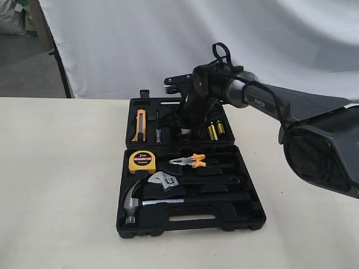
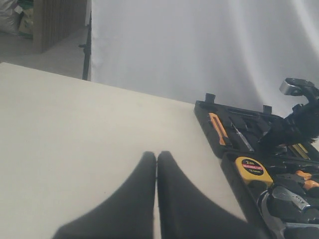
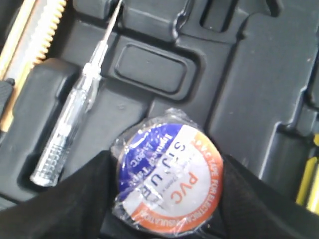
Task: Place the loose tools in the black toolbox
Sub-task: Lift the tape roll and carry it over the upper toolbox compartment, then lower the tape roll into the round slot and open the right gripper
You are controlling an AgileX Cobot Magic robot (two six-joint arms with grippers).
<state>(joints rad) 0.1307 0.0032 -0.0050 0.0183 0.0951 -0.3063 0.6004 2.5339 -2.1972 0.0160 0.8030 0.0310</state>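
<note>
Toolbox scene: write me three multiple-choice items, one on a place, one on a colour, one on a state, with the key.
1. Where does the hammer lie? A in the toolbox; B beside it; C in a gripper.
2. What colour is the tape measure? A red; B yellow; C green.
3. How is the left gripper? A wide open; B gripping a tool; C shut and empty.
Key: 1 A, the hammer sits in a recess of the toolbox's nearer half in the exterior view; 2 B, its case is yellow; 3 C, its fingers meet with nothing between them.
</note>
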